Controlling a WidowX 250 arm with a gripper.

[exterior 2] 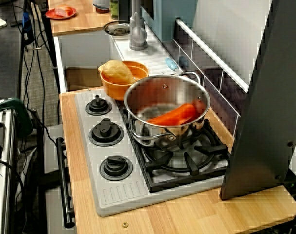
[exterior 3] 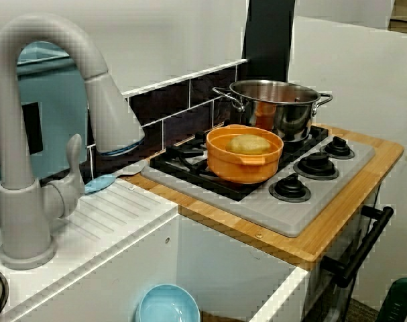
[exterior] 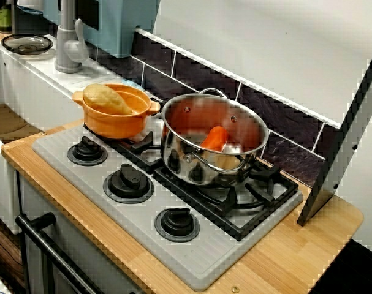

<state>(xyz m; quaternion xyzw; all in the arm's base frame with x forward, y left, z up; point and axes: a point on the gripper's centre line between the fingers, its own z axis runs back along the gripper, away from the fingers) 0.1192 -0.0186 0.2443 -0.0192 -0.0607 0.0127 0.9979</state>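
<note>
The hand shows in none of the three views, so I cannot tell how far open it is or whether it has hold of anything.

In the view across the knobs, a steel pot (exterior: 173, 153) stands on the black grate (exterior: 262, 205) of a grey toy stove (exterior: 143, 242), far of the middle knob (exterior: 129, 180). A carrot (exterior: 214, 138) lies inside it, slanted against the far right wall; the view from the counter's end shows the carrot (exterior 2: 174, 115) stretched across the pot's floor. Just left of the pot sits an orange bowl (exterior: 112, 125) holding a pale bread roll (exterior: 106, 98). The bowl's handle comes very near the pot's rim, and I cannot tell whether they touch.

Three knobs run along the near edge of the stove, the left knob (exterior: 87, 150) in front of the bowl and the right knob (exterior: 176, 223) in front of the bare part of the grate. The stove rests on a wooden counter (exterior: 296, 260). Dark tiles (exterior: 284, 131) back it on the far side, and a dark slanted panel (exterior: 348, 141) rises at the right end, close to the grate's corner.

Left of the bowl, a grey tap (exterior: 66, 37) stands over the white sink. The view from the sink side shows a blue spoon (exterior 3: 99, 182) lying by the tap's base and a blue bowl (exterior 3: 166, 305) down in the basin.
</note>
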